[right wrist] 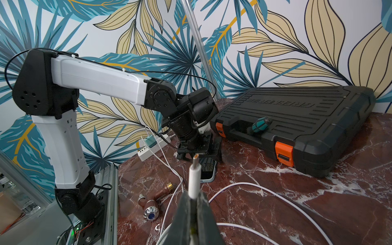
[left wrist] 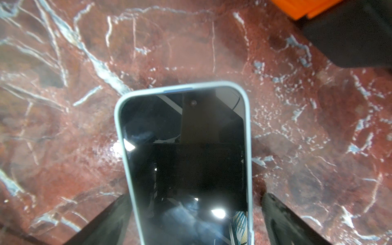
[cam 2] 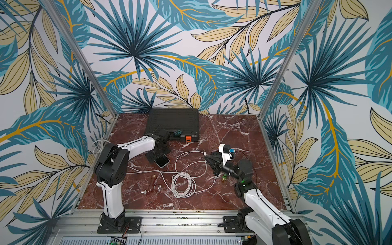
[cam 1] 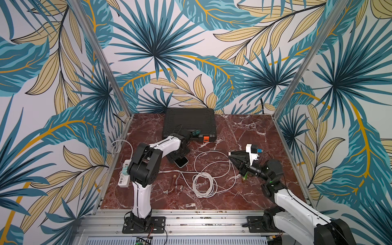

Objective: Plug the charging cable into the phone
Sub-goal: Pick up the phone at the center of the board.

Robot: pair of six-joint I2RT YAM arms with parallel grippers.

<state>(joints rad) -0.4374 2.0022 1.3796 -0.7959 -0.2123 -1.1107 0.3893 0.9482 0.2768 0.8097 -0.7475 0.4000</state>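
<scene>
in a top view, the dark-screened, pale-cased phone (cam 1: 182,163) is laid on the red marble bench (cam 1: 244,131), left of its middle, under the left hand (cam 1: 177,157). left wrist: that hand (left wrist: 194,199) is spread open astride it. right wrist: the white charging cable (right wrist: 194,178) is pinched at its plug by the right hand (right wrist: 192,196).
</scene>
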